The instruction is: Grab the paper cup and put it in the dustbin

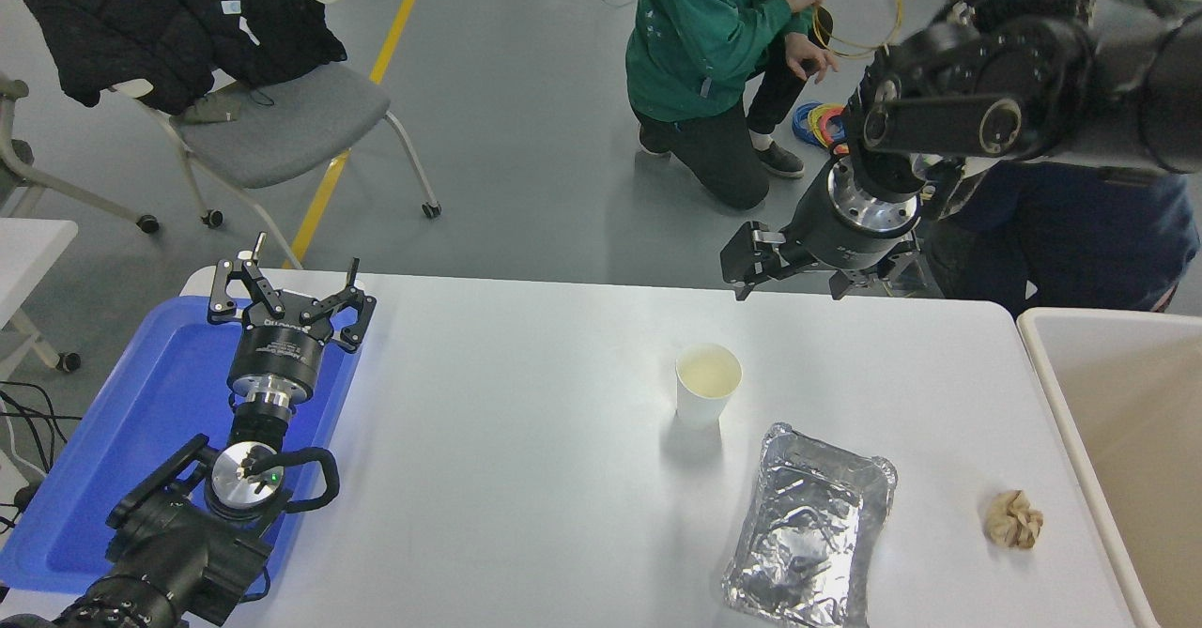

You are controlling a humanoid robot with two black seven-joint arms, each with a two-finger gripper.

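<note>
The paper cup [707,386], white with a pale cream inside, stands upright near the middle of the white table [526,478]. The dustbin [1050,375], beige with a thick cream rim, stands at the table's right end, cut off by the picture's edge. My right gripper [792,278] hangs open and empty over the table's far edge, up and to the right of the cup, well apart from it. My left gripper [286,281] is parked open over the blue tray [150,403] at the lower left.
A crinkled silver foil tray [808,529] lies just right of and nearer than the cup. A crumpled brown paper ball [1014,519] lies near the dustbin. Two people [714,37] crouch on the floor beyond the table; a chair [282,121] with a black jacket stands at the far left.
</note>
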